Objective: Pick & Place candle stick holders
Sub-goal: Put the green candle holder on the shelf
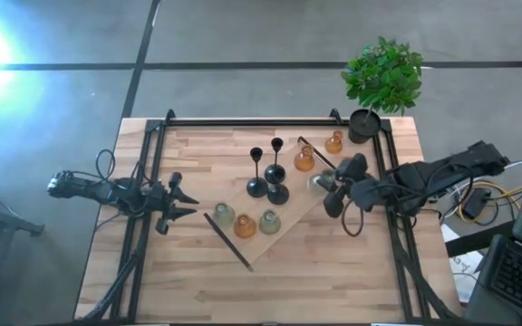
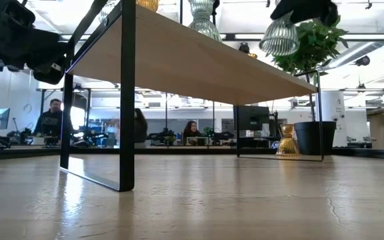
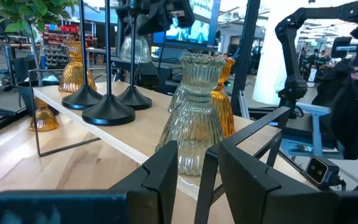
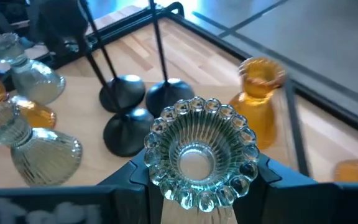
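A raised wooden shelf (image 1: 288,231) stands slantwise on the table. On it rest three black stemmed holders (image 1: 276,192), an amber glass holder (image 1: 304,159), and two pale green ones (image 1: 223,215) with an amber one (image 1: 245,226) between them. Another amber holder (image 1: 334,141) stands on the table. My right gripper (image 1: 332,187) is shut on a pale green glass holder (image 4: 201,152) over the shelf's right end. My left gripper (image 1: 187,201) is open and empty just left of the shelf, level with a pale green holder (image 3: 194,118). My right gripper pinches the pale green holder's upper part, just under its scalloped rim (image 4: 247,163), between its two fingers (image 4: 278,180), one on either side. The fingers come from above, slanting in from the table's right. The holder hangs upright below them (image 2: 280,39), lifted clear of the shelf.
A black pot with a green plant (image 1: 383,77) stands at the far right corner. A black metal frame (image 1: 148,154) runs along the table's edges. The shelf's black legs (image 2: 127,100) stand on the table. People sit in the room beyond (image 2: 52,120).
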{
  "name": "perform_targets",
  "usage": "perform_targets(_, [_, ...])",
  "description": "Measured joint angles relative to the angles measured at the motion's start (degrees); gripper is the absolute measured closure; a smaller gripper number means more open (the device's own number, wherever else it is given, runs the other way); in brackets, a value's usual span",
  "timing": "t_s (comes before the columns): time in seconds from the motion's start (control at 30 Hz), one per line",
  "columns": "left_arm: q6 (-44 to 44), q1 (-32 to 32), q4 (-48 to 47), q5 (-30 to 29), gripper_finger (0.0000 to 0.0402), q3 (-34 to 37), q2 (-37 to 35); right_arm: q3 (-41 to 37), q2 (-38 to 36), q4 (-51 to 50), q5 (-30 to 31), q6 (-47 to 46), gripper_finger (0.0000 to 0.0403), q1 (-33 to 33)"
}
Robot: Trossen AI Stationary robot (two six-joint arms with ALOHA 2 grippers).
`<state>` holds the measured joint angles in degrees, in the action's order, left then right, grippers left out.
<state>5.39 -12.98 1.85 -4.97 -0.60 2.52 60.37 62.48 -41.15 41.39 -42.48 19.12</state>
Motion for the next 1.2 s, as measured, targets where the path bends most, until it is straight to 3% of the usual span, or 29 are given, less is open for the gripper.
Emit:
perform_targets(0.13, [0.0,0.0,0.0,0.0,0.0282,0.0,0.0,-4.0,-0.4,6.2,-1.5,2.9,0.028,-2.1])
perform_targets(0.33, [0.0,0.0,0.0,0.0,0.0282,0.0,0.0,-6.5,0.3,7.7,-1.7,5.9,0.028,-4.3])
perform_targets(0.77, [0.0,0.0,-0.1,0.0,0.0282,0.0,0.0,-6.3,5.9,10.1,-6.9,12.4,0.028,-9.0])
perform_targets(1.2, [0.0,0.0,-0.2,0.0,0.0282,0.0,0.0,-5.9,6.8,10.0,-8.9,12.1,0.028,-12.3])
